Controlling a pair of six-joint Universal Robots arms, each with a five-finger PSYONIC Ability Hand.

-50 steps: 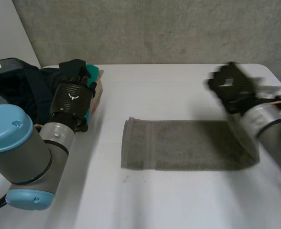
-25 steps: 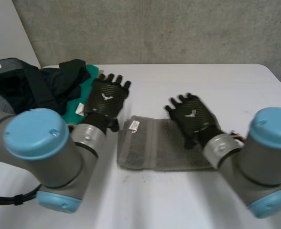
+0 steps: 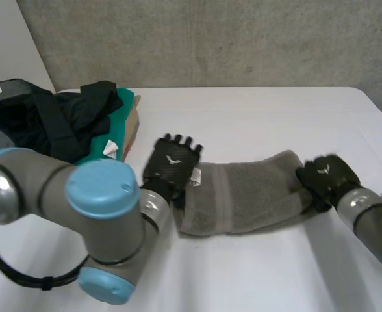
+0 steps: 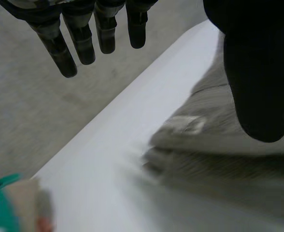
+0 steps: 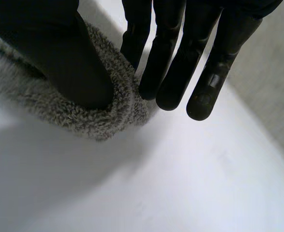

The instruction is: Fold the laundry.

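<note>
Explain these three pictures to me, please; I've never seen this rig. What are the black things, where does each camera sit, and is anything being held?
This is a two-armed robot at a white table, and the black things are its hands. The wide picture comes from a head camera behind the arms, looking down. The other two come from cameras on the wrists, each looking along its own hand's palm. A grey towel lies across the table, and a pile of dark and green clothes sits at the far corner on the robot's left. The left hand is open over the towel's labelled end, with its fingers straight. The right hand pinches the towel's other end between thumb and fingers, as its wrist view shows.
</note>
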